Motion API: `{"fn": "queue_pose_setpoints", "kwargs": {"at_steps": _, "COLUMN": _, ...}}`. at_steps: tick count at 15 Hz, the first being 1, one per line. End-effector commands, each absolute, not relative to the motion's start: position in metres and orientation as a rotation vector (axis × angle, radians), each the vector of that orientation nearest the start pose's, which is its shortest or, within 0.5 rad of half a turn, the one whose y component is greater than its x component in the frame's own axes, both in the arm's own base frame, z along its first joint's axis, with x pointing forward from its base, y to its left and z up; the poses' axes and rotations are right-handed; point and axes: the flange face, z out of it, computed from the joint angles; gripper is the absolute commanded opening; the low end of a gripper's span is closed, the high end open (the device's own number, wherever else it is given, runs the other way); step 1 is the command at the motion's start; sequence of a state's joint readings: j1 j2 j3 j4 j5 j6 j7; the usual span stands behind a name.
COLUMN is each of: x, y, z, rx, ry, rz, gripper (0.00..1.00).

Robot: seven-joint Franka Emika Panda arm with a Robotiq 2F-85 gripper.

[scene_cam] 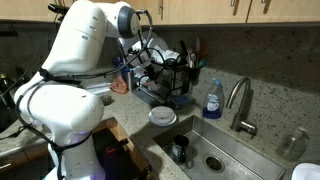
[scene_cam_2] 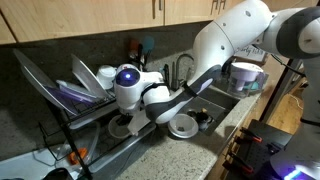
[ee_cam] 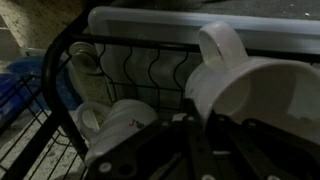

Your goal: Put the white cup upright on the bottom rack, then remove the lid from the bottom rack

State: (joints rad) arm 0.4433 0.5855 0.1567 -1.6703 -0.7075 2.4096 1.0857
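Cup [ee_cam: 255, 90] is inside the bottom rack [ee_cam: 140, 75], right up against the gripper [ee_cam: 200, 135] in the wrist view. Jaws are almost fully closed and look pinched on the cup's thin wall, handle sticking up. My worries: a pinch that thin lets it swivel or slip if the arm tilts. The handle could also snag a wire on the way down, and there's another white piece [ee_cam: 110, 120] just beside it to bump. Let go on uneven wires and it probably tips right over again.
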Motion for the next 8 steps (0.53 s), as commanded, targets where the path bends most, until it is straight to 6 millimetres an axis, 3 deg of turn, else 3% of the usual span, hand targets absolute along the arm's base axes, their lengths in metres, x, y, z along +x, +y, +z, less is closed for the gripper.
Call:
{"fn": "queue_pose_setpoints", "kwargs": {"at_steps": 1, "x": 0.607, "y": 0.351, "z": 0.243, "rx": -3.233, "ry": 0.127, "rz": -0.613, "gripper": 0.03}}
{"fn": "queue_pose_setpoints", "kwargs": {"at_steps": 8, "x": 0.595, "y": 0.349, "z": 0.246, "rx": -3.210, "ry": 0.293, "rz": -0.569, "gripper": 0.03}}
